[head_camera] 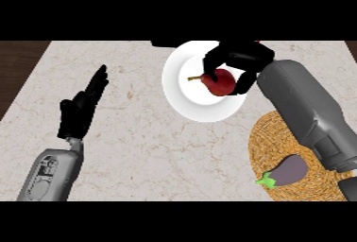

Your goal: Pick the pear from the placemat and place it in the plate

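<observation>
The right hand (233, 59) is curling round the red pear (220, 81) over the white plate (191, 101) — the left hand (82, 106) is resting spread on open counter (140, 151).

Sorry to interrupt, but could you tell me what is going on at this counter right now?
The robot's right hand is curled round a red pear and holds it over the white plate. Whether the pear already rests on the plate cannot be told. The woven placemat to the plate's lower right has only an eggplant on it. The left hand is open, resting over the marble counter.
</observation>
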Robot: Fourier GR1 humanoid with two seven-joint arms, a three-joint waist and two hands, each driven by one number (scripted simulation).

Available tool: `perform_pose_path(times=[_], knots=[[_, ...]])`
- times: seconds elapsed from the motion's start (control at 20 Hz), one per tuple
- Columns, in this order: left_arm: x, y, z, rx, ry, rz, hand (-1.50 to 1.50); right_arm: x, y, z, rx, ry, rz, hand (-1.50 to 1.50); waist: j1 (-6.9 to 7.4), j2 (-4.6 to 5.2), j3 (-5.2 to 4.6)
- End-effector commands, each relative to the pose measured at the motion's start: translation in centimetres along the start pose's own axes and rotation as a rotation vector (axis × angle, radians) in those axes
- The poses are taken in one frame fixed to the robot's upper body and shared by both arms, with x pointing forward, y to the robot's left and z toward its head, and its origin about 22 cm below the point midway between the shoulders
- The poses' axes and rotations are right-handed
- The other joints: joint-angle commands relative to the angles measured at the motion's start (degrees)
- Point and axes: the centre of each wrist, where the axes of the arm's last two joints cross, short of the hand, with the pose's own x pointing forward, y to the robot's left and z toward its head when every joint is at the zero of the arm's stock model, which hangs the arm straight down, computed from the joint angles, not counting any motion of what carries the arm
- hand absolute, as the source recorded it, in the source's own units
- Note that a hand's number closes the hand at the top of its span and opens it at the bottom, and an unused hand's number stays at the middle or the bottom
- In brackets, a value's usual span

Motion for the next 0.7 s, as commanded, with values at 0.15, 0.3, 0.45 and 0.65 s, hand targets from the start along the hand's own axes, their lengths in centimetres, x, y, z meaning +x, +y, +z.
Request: perform_pose_path(times=[0.15, 0.3, 0.45, 0.65], knots=[[0.2, -0.7, 0.1, 0.005, -0.002, -0.013, 0.00, 0.1, 6.6, -2.1, 0.127, 0.014, 0.013, 1.50, 0.42, 0.40, 0.01], [1.4, 0.8, -0.5, -0.003, -0.020, -0.003, 0.00, 1.0, 8.0, -4.4, 0.167, 0.043, -0.069, -1.50, -0.30, 0.02, 0.00], [0.2, -0.4, 0.1, -0.005, 0.014, 0.004, 0.00, 1.0, 10.5, -3.1, 0.159, 0.034, -0.136, -1.50, -0.63, 0.03, 0.01], [0.4, -1.4, -0.3, 0.014, 0.007, 0.001, 0.00, 1.2, 9.2, -5.0, 0.159, -0.005, -0.230, -1.50, -0.50, 0.13, 0.01]])
